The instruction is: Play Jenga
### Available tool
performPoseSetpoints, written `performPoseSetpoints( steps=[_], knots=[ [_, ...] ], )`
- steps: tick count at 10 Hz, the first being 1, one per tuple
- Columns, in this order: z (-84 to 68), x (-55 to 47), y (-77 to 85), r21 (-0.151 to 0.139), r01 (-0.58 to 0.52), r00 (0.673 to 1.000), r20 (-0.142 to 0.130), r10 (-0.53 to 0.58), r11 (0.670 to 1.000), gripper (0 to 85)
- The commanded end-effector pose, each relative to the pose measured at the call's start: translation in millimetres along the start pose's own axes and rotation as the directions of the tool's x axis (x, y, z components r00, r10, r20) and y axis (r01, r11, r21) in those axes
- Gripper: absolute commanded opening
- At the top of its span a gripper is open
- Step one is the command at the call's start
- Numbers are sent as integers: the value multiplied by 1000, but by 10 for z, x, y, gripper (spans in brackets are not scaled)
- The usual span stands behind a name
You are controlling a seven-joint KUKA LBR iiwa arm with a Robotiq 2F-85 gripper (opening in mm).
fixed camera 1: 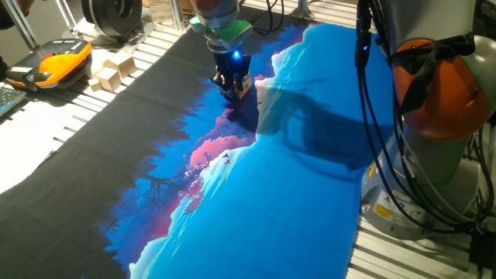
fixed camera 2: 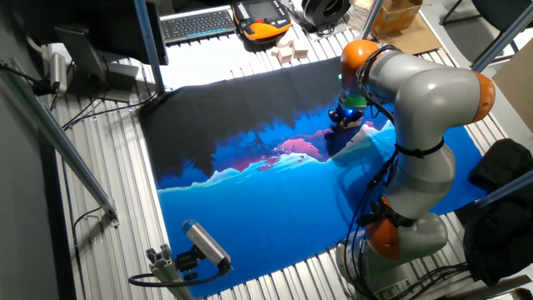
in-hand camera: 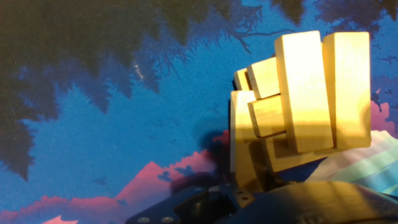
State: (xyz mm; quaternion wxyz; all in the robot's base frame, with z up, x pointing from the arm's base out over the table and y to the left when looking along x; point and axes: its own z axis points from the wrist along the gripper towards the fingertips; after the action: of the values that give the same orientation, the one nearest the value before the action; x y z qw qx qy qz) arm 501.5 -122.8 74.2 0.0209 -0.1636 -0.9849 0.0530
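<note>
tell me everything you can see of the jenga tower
The Jenga tower is a small stack of pale tan wooden rectangular blocks, laid in crosswise layers, a few layers high. In the hand view two long blocks lie side by side on top, with block ends of lower layers jutting unevenly toward the left. It stands on the blue printed mat, right under the gripper, which hides most of it in the fixed views.
</note>
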Motion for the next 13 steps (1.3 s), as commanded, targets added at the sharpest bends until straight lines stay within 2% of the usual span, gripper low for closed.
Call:
performPoseSetpoints(
  steps=[1, 9, 13],
  knots=[
    [-1, -1, 1, 0, 0, 1000, 0, 0, 1000, 0],
    [-12, 1, 26, 2, 18, 1000, 3, -18, 1000, 0],
    [-12, 0, 31, -10, 25, 1000, 10, -25, 1000, 0]
  ],
)
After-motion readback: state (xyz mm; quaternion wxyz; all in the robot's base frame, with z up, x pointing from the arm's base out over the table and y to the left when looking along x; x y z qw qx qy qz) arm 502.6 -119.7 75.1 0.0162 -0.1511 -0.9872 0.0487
